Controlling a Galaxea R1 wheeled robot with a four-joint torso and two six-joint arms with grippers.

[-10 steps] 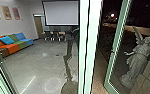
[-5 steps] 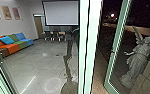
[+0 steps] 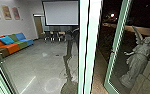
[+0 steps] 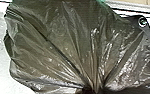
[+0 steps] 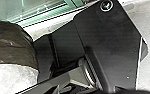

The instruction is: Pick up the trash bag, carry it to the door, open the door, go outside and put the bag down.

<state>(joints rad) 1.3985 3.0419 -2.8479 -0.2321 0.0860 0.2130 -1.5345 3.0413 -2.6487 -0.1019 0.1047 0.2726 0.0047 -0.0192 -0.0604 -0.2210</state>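
Trash bag [image 4: 66, 45] is bunched at your left end effector [image 4: 91, 90], near your base, neck pinched tight; can't tell on your right one. Wall posters [image 3: 6, 12] are too blurry to read. Head view's basically unchanged from half a second ago.

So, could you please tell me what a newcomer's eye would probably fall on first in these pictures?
Probably the pale winged statue at the right of the head view. Next, perhaps, the multicoloured sofa by the wall at the left. In the left wrist view, the dark, shiny trash bag stands out, its folds drawn together.
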